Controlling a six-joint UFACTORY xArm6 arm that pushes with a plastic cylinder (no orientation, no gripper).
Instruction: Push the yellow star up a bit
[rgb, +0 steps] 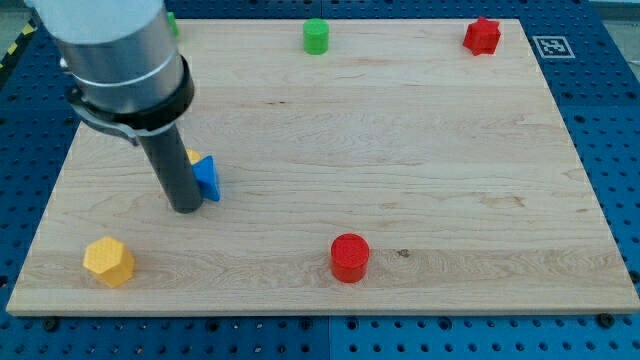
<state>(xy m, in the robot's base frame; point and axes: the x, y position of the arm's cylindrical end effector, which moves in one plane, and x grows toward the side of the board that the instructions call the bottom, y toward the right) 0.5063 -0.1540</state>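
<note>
My tip (186, 207) rests on the wooden board (400, 150) at the view's left. A small sliver of yellow (192, 156), likely the yellow star, shows just behind the rod, mostly hidden by it. A blue block (208, 178) sits right against the rod's right side, touching or nearly touching it. The tip is just below the yellow sliver and left of the blue block.
A yellow hexagonal block (108, 261) lies at the bottom left. A red cylinder (350, 257) stands at the bottom middle. A green cylinder (316, 36) is at the top middle, a red star-like block (482, 36) at the top right, and a green bit (172, 24) behind the arm.
</note>
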